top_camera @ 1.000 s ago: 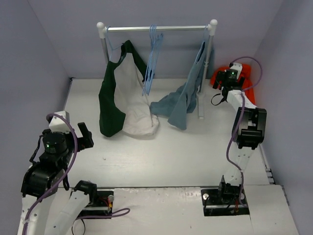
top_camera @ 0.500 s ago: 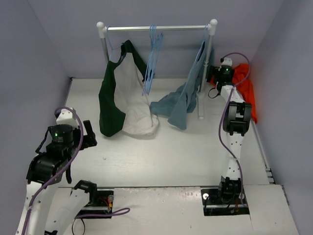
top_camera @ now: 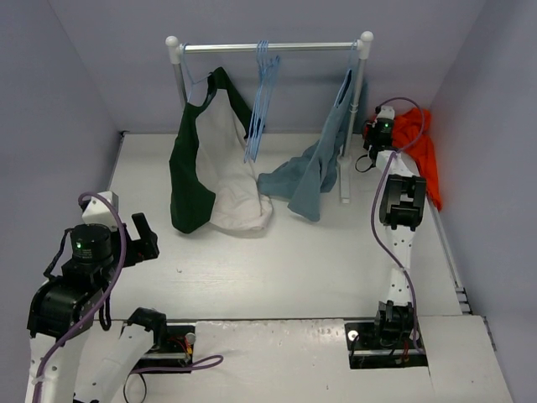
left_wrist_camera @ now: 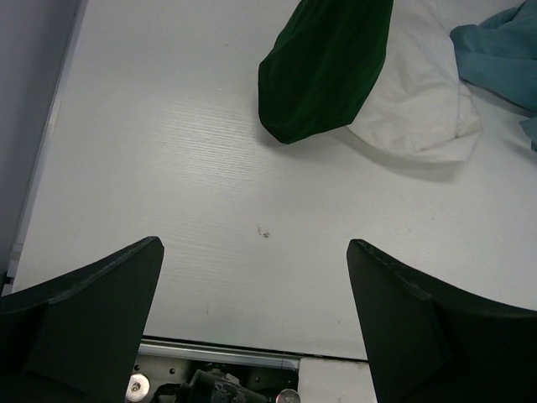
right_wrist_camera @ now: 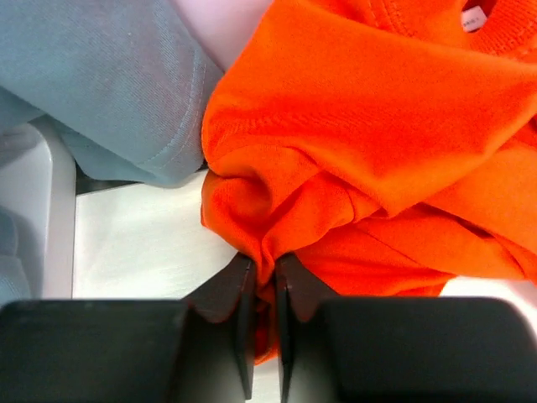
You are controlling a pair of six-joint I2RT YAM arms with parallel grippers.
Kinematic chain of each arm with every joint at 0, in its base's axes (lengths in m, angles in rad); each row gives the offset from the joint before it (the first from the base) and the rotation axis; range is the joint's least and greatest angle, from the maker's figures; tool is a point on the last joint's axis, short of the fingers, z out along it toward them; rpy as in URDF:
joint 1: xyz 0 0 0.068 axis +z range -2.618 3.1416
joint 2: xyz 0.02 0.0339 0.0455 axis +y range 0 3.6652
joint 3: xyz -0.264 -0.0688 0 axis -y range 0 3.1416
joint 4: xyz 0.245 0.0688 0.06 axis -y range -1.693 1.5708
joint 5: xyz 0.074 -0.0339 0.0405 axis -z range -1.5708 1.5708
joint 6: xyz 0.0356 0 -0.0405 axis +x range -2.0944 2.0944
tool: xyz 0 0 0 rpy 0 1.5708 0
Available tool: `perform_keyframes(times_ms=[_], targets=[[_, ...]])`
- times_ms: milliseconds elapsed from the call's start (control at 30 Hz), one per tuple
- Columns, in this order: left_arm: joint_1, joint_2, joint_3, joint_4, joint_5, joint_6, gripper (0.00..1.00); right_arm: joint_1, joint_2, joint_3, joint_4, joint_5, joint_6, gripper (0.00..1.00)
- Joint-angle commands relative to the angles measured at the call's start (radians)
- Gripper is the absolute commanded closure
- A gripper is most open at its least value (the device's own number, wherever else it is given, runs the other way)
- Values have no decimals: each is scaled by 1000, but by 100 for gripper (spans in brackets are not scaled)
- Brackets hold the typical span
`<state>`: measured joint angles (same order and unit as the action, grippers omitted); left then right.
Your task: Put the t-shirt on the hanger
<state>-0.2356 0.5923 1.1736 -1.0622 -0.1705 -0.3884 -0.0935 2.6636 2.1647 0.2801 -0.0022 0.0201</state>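
t-shirt (top_camera: 419, 143) is bunched in an orange heap on the bench (top_camera: 294, 252), just outside the right post of the rack (top_camera: 268, 49) and against the side wall. its longer run goes from that post back toward the near edge.

right hand (right_wrist_camera: 264, 281) is down at the post-side edge of the heap, clenched on a fold of the t-shirt. in the wrist view you can see the 2 fingers pinched together with orange fabric squeezed between them. the collar and its little tag sit on the far side of the heap from the pinch, so i'd say it's got a random fold, not the neck.

left hand (left_wrist_camera: 253, 248) is released wide with nothing in it, hovering over bare bench well in front of the rack's left end, near the hem of the green-and-white garment (top_camera: 205, 168).

the bit that matters: the hanger (top_camera: 260, 92) is up on the rail around the rack's middle, so it's left of and above the gripped shirt. the grey-blue garment (top_camera: 315, 172) hangs by the right post in between. the right arm is clearly the nearer one. my guess is the shirt has to come up and round that post, and snagging the grey-blue one looks like the main risk.
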Motion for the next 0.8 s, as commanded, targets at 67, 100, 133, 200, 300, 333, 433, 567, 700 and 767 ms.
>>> perform_keyframes(times_ms=[67,100,133,200,300,333,433,567,700,767], targets=[[-3,6,67,7,14,26,16,3,-346,-188,42,61,-49,100],[-4,14,78,8,18,32,17,5,-426,-242,41,62,-53,100],[-3,22,90,9,22,40,17,6,-498,-298,40,63,-58,100],[-2,38,124,10,31,57,18,12,-666,-421,39,85,-68,100],[-3,53,169,12,42,60,17,20,-884,-602,24,98,-73,100],[-4,56,177,13,44,58,17,22,-944,-631,13,97,-69,100],[-4,59,195,13,48,52,10,32,-1216,-714,-63,40,-54,100],[-6,56,207,13,53,44,7,48,-1458,-796,-103,-74,-25,100],[-9,60,218,14,55,44,7,80,-1639,-829,-159,-207,8,100],[-18,65,224,14,55,45,7,128,-1687,-817,-202,-278,14,100]])
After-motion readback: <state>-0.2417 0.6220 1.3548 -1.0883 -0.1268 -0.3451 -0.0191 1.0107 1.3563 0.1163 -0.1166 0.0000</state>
